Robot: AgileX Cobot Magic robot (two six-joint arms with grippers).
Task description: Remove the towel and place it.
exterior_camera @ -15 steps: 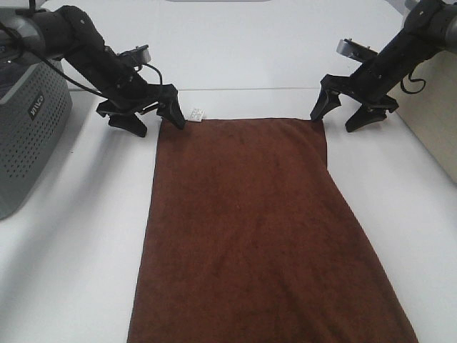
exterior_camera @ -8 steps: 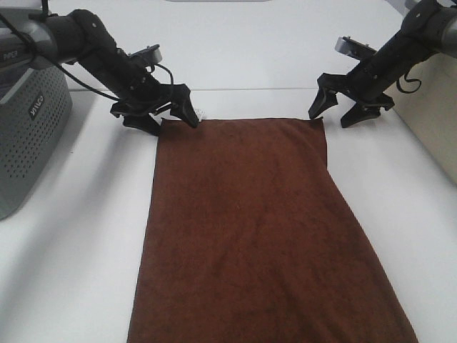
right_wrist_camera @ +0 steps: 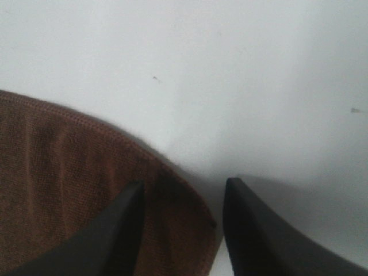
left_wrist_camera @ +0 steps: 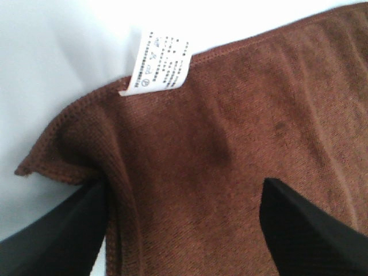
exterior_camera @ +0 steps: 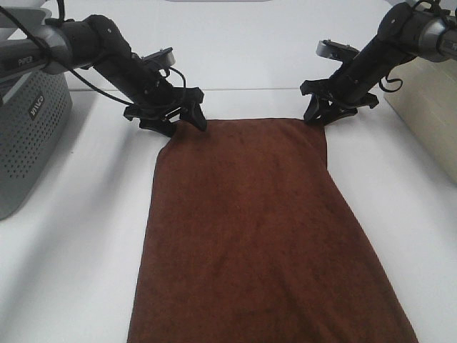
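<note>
The left gripper (exterior_camera: 180, 127), upper left in the high view, has its jaws apart on one top corner of the towel (exterior_camera: 264, 236). The right gripper (exterior_camera: 320, 118), upper right, is apart at the other corner. The towel lies flat in the middle of the white counter (exterior_camera: 71, 250).

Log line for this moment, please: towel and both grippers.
dark reddish-brown plush towel: spread on white table | left gripper: open, straddling tagged far corner | right gripper: open, straddling other corner | clamped: not yet
</note>
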